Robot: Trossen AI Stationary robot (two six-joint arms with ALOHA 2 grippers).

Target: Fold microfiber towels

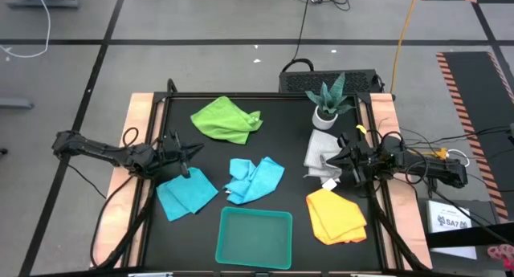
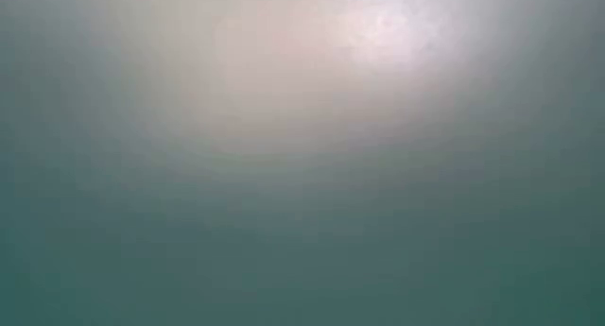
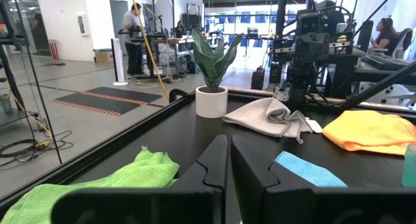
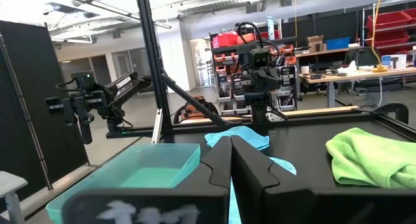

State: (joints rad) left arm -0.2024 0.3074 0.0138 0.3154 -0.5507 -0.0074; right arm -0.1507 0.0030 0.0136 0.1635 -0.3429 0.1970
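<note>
Table rear: one towel left, potted plant right.
Centre: crumpled towel (flat towel to its left).
Right side: one towel behind another.
Front edge: tray.

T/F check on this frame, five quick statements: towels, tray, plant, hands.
1. The teal rectangular plastic tray holds a towel. False: nothing lies in it.
2. The lime green microfiber towel lies at the far side of the table. True.
3. The left hand grips a towel. False: it is shut on nothing, above the flat turquoise blue towel.
4. The small potted plant in a white pot stands beside the pale grey-white towel. True.
5. The right hand is wide open. False: shut, over the grey-white towel.
</note>
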